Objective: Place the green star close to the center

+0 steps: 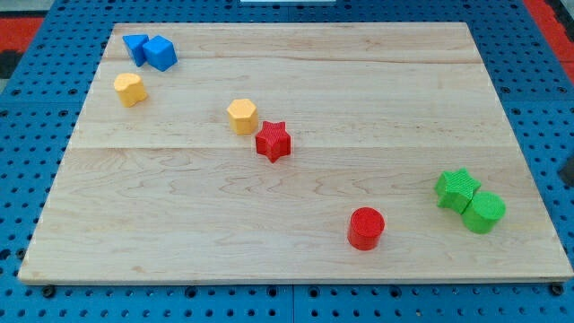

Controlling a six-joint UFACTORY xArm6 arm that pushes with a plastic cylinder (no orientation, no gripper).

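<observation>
— Though the whole board (296, 54) is in sight, can you find my tip anywhere?

— No. Only a dark sliver shows at the view's right edge, cut off by the frame, and I cannot tell what it is. So where the tip stands relative to the blocks cannot be told either.

— And the green star (457, 189)?

— It lies flat near the board's right edge, in the lower half, well away from the board's middle. Its points are clear and its top is flat.

— What is around it?

— A green cylinder (485, 212) touches it, just to the star's lower right. A red cylinder (366, 227) sits to the star's lower left, apart from it. Farther to the star's upper left, near the board's middle, a red star (273, 142) sits just beside a yellow hexagon block (242, 116). Far off toward the top left corner are another yellow block (130, 89) and two blue blocks (151, 50) pressed together; their shapes are hard to make out.
</observation>
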